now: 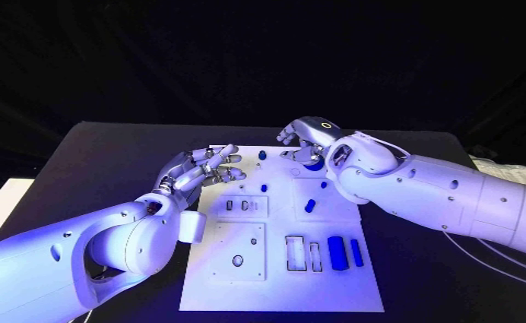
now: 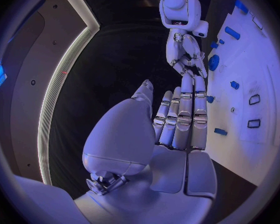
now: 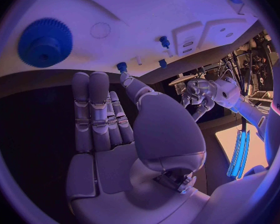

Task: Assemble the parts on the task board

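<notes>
The task board (image 1: 280,262) is shown lying flat in the middle of the black desk (image 1: 99,156), its long axis running away from the robot. Small blue parts are seen on it: a round toothed gear (image 3: 45,42) near the far end of the board, a short peg (image 1: 262,154) at the far edge, a second peg (image 1: 264,185) just beyond a small raised plate, an oblong piece (image 1: 310,204) near the middle, and two blue blocks (image 1: 337,252) lying flat beside a pair of rectangular slots at the near right.

The left hand (image 1: 204,169) is held above the far left edge of the board, its fingers extended and slightly spread, with nothing gripped between them; in the left wrist view the fingers (image 2: 184,115) are seen lying straight and side by side. The pegs lie just beside its fingertips, apart from them.

The right hand (image 1: 304,140) is poised over the far end of the board, directly above the gear. In the right wrist view its fingers (image 3: 96,109) are seen straight and apart from the thumb, and nothing is held; the gear lies beyond the fingertips, untouched.
</notes>
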`<state>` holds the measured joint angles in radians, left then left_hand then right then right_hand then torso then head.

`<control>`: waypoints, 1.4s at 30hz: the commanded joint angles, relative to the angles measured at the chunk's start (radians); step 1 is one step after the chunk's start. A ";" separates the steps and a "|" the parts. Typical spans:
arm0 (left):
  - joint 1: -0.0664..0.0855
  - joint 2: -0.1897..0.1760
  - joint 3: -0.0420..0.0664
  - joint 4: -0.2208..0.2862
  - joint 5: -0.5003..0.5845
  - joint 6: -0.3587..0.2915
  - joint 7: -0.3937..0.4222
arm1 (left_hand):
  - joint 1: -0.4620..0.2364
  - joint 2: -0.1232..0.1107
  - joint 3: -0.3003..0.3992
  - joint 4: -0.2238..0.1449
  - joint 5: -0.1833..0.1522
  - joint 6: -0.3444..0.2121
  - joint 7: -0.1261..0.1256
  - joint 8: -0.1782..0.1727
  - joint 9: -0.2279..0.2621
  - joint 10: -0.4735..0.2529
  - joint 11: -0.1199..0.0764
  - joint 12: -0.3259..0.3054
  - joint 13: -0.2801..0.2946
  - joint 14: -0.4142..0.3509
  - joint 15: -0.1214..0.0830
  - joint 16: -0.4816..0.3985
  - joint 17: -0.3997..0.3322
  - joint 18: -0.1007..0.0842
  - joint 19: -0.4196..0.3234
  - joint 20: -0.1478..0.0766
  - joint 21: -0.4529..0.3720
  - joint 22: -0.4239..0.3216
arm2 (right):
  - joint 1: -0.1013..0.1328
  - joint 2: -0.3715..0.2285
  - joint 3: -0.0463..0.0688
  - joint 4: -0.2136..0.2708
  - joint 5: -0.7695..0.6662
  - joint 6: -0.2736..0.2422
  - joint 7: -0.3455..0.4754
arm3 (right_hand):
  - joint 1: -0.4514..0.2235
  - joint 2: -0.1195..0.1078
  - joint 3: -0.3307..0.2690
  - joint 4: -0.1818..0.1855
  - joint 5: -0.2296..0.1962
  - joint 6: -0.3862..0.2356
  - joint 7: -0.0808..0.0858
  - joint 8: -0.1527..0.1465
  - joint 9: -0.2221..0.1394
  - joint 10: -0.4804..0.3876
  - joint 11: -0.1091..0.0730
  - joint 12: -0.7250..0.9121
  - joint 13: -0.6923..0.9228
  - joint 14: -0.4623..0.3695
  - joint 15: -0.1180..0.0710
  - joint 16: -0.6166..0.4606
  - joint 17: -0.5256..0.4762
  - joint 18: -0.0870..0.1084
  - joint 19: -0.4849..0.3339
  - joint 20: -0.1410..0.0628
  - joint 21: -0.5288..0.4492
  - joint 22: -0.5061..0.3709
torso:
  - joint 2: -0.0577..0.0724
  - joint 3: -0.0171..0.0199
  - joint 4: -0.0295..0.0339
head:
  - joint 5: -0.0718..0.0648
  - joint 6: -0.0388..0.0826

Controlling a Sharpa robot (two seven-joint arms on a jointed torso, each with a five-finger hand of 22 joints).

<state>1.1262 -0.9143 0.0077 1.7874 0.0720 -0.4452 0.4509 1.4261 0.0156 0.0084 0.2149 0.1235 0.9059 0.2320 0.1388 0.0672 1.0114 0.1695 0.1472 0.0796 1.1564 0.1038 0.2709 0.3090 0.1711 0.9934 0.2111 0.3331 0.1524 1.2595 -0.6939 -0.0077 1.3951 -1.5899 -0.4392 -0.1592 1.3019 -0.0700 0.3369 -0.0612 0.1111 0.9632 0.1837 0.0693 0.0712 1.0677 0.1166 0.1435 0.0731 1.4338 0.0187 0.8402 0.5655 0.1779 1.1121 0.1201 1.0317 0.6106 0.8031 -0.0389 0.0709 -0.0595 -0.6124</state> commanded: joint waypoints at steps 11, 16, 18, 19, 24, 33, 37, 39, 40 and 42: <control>0.002 -0.003 0.001 0.005 0.003 0.022 0.002 | 0.002 0.007 0.000 -0.004 0.004 -0.005 0.001 -0.006 -0.001 -0.006 0.001 -0.004 -0.001 -0.008 0.002 0.002 0.001 0.009 -0.005 0.001 -0.006 -0.001 | 0.023 -0.176 0.014 0.095 0.267 0.143 -0.103 | -0.048 -0.051 -0.083 0.083 0.088 0.002 -0.049 0.001 -0.001 0.295 -0.077 0.247 0.200 0.065 -0.057 0.287 0.330 -0.057 0.160 -0.053 0.214 0.313 | -0.006 0.0038 -0.0188 | -0.004 0.005; 0.002 -0.003 0.001 0.005 0.003 0.024 0.001 | 0.003 0.007 0.000 -0.005 0.004 -0.005 0.001 -0.006 -0.001 -0.006 0.001 -0.004 -0.001 -0.008 0.002 0.002 0.002 0.009 -0.005 0.001 -0.006 -0.001 | 0.025 -0.170 0.014 0.059 0.278 0.188 -0.126 | -0.026 -0.040 -0.147 0.131 0.097 -0.034 -0.043 0.008 0.000 0.198 -0.070 0.406 0.409 0.058 -0.050 0.355 0.403 -0.061 0.159 -0.046 0.245 0.351 | -0.005 0.0032 -0.0171 | -0.009 0.008; 0.002 -0.002 0.001 0.004 0.003 0.025 0.001 | 0.003 0.007 0.000 -0.005 0.004 -0.005 0.001 -0.006 -0.001 -0.006 0.001 -0.004 -0.001 -0.008 0.002 0.002 0.002 0.009 -0.005 0.001 -0.006 -0.001 | 0.024 -0.161 0.014 0.044 0.275 0.198 -0.132 | -0.017 -0.035 -0.160 0.145 0.098 -0.043 -0.040 0.009 0.000 0.175 -0.067 0.434 0.454 0.058 -0.048 0.367 0.416 -0.062 0.158 -0.043 0.250 0.357 | -0.005 0.0031 -0.0166 | -0.010 0.008; 0.002 -0.002 0.001 0.004 0.003 0.025 0.001 | 0.003 0.007 0.000 -0.005 0.004 -0.005 0.001 -0.006 -0.001 -0.006 0.001 -0.004 -0.001 -0.008 0.002 0.002 0.002 0.009 -0.005 0.001 -0.006 -0.001 | 0.024 -0.157 0.014 0.038 0.274 0.202 -0.134 | -0.012 -0.034 -0.166 0.150 0.100 -0.046 -0.039 0.010 0.000 0.168 -0.066 0.445 0.472 0.058 -0.047 0.373 0.423 -0.062 0.159 -0.043 0.254 0.361 | -0.005 0.0031 -0.0158 | -0.011 0.009; 0.002 -0.002 0.001 0.002 0.003 0.026 0.001 | 0.003 0.007 0.000 -0.005 0.004 -0.005 0.001 -0.006 -0.001 -0.006 0.001 -0.004 -0.001 -0.008 0.002 0.002 0.002 0.009 -0.005 0.001 -0.006 -0.001 | 0.021 -0.138 0.014 0.020 0.250 0.212 -0.138 | 0.001 -0.029 -0.182 0.165 0.103 -0.050 -0.038 0.015 0.001 0.156 -0.065 0.481 0.529 0.061 -0.046 0.396 0.451 -0.065 0.164 -0.041 0.266 0.379 | -0.005 0.0033 -0.0149 | -0.012 0.010; 0.002 0.003 0.001 -0.002 0.003 0.028 0.000 | 0.004 0.007 0.000 -0.006 0.004 -0.005 0.000 -0.006 0.000 -0.006 0.000 -0.004 -0.001 -0.008 0.002 0.003 0.004 0.009 -0.005 0.001 -0.006 -0.001 | 0.016 -0.105 0.013 -0.002 0.187 0.229 -0.144 | 0.029 -0.021 -0.228 0.193 0.105 -0.049 -0.036 0.034 0.002 0.248 -0.062 0.836 0.907 0.083 -0.042 0.524 0.633 -0.085 0.213 -0.036 0.335 0.499 | -0.005 0.0031 -0.0157 | -0.015 0.004; 0.002 0.005 0.001 -0.005 0.003 0.028 -0.001 | 0.004 0.007 0.000 -0.006 0.004 -0.005 0.000 -0.006 0.000 -0.006 0.000 -0.004 -0.001 -0.008 0.002 0.003 0.004 0.009 -0.005 0.001 -0.006 -0.001 | 0.013 -0.098 0.013 -0.006 0.169 0.241 -0.146 | 0.040 -0.012 -0.251 0.199 0.105 -0.033 -0.037 0.051 0.004 0.313 -0.060 1.043 1.116 0.088 -0.039 0.566 0.698 -0.091 0.224 -0.033 0.356 0.532 | -0.005 0.0037 -0.0143 | -0.015 0.000; 0.002 0.006 0.001 -0.006 0.003 0.028 -0.001 | 0.004 0.007 0.000 -0.006 0.004 -0.005 0.000 -0.006 0.000 -0.006 0.000 -0.004 -0.001 -0.008 0.002 0.003 0.004 0.009 -0.005 0.001 -0.006 -0.001 | 0.011 -0.097 0.013 -0.006 0.160 0.243 -0.146 | 0.042 -0.009 -0.258 0.201 0.105 -0.034 -0.036 0.053 0.003 0.317 -0.059 1.069 1.144 0.090 -0.038 0.575 0.714 -0.092 0.227 -0.032 0.362 0.541 | -0.005 0.0035 -0.0149 | -0.014 -0.002; 0.002 0.006 0.001 -0.007 0.003 0.027 -0.001 | 0.004 0.007 0.000 -0.006 0.004 -0.005 0.000 -0.006 0.000 -0.006 0.000 -0.004 -0.001 -0.008 0.002 0.003 0.004 0.009 -0.005 0.001 -0.006 -0.001 | 0.011 -0.097 0.013 -0.006 0.157 0.242 -0.145 | 0.042 -0.009 -0.259 0.201 0.105 -0.034 -0.036 0.054 0.003 0.317 -0.059 1.072 1.147 0.090 -0.037 0.577 0.717 -0.092 0.227 -0.031 0.362 0.543 | -0.005 0.0038 -0.0150 | -0.014 -0.002; 0.002 0.006 0.001 -0.008 0.003 0.027 -0.002 | 0.004 0.007 0.000 -0.006 0.004 -0.005 0.000 -0.006 0.000 -0.006 0.000 -0.004 -0.001 -0.008 0.002 0.003 0.004 0.009 -0.005 0.001 -0.006 -0.001 | 0.010 -0.096 0.013 -0.006 0.152 0.242 -0.145 | 0.044 -0.008 -0.262 0.202 0.105 -0.034 -0.036 0.055 0.002 0.319 -0.058 1.080 1.156 0.091 -0.037 0.582 0.724 -0.093 0.229 -0.031 0.365 0.548 | -0.004 0.0030 -0.0158 | -0.014 -0.002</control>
<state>1.1269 -0.9104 0.0076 1.7791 0.0736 -0.4387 0.4459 1.4261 0.0156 0.0085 0.2149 0.1235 0.9059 0.2320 0.1388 0.0673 1.0114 0.1695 0.1472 0.0799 1.1565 0.1038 0.2709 0.3117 0.1710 0.9934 0.2111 0.3331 0.1524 1.2704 -0.7914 0.0052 1.3889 -1.3963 -0.2225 -0.2967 1.3363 -0.0755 0.0801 0.1422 0.2113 0.9234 0.1447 0.1200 0.0745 1.3792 0.0584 1.2199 1.2271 1.4646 -0.0232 1.4169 1.2871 0.0919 1.3330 0.0909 1.3912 1.1570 0.7984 -0.0354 0.0559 -0.0741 -0.6137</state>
